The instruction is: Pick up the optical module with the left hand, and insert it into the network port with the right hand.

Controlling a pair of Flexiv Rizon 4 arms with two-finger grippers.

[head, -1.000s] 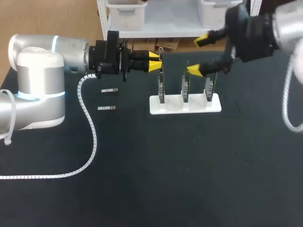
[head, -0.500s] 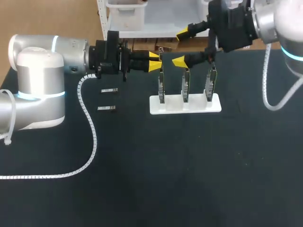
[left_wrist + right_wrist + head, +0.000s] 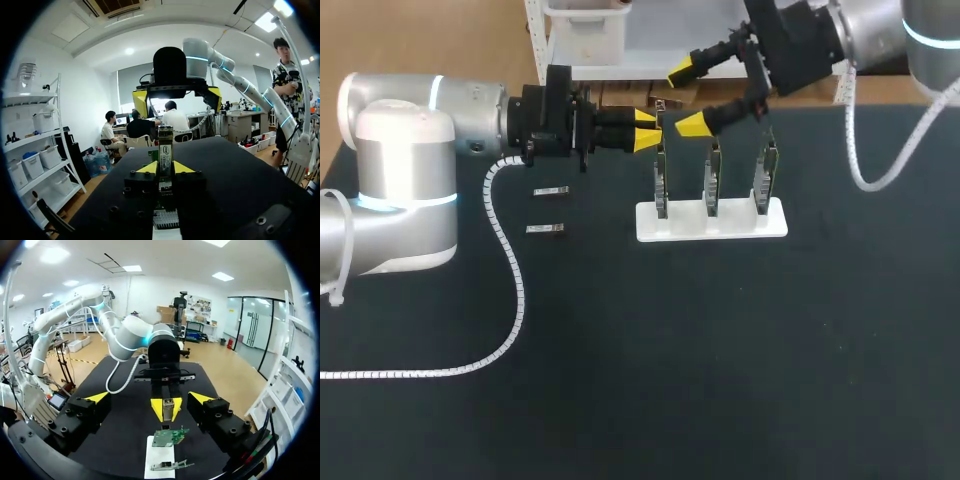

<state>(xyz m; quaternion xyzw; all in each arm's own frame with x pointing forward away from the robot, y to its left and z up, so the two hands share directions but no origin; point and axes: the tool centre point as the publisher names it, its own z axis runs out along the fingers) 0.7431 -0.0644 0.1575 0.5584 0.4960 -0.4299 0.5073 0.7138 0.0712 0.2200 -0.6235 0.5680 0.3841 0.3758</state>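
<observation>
Handover step, by my read: your left hand [image 3: 645, 131] is clenched on the small silver optical module [image 3: 168, 406]. It holds it in the air just beside the top of the leftmost of three upright green circuit boards [image 3: 661, 180], which stand in a white rack base [image 3: 712, 222] on the black worktop [image 3: 720, 350]. Your right hand [image 3: 688, 97] is released, fingers spread wide, hovering above the rack & facing the left hand head-on w/ nothing between its tips. To do this well, bring the right hand straight in along that shared line so the module's free end sits centred between its fingers, square to the pads, not skewed. Clamp the right on first; only then let the left let go, so there's no instant where neither grips. Leave the plug end sticking out for insertion, w/ room for the left's tips. Watch clearance: one right finger is near the board tops, so don't drop lower or you'll likely knock a board. The network port itself can't be made out from here; check its orientation before committing. Two more small silver modules [image 3: 550, 190] lie on the worktop near the left arm, well apart from the rack. Ignore them.
</observation>
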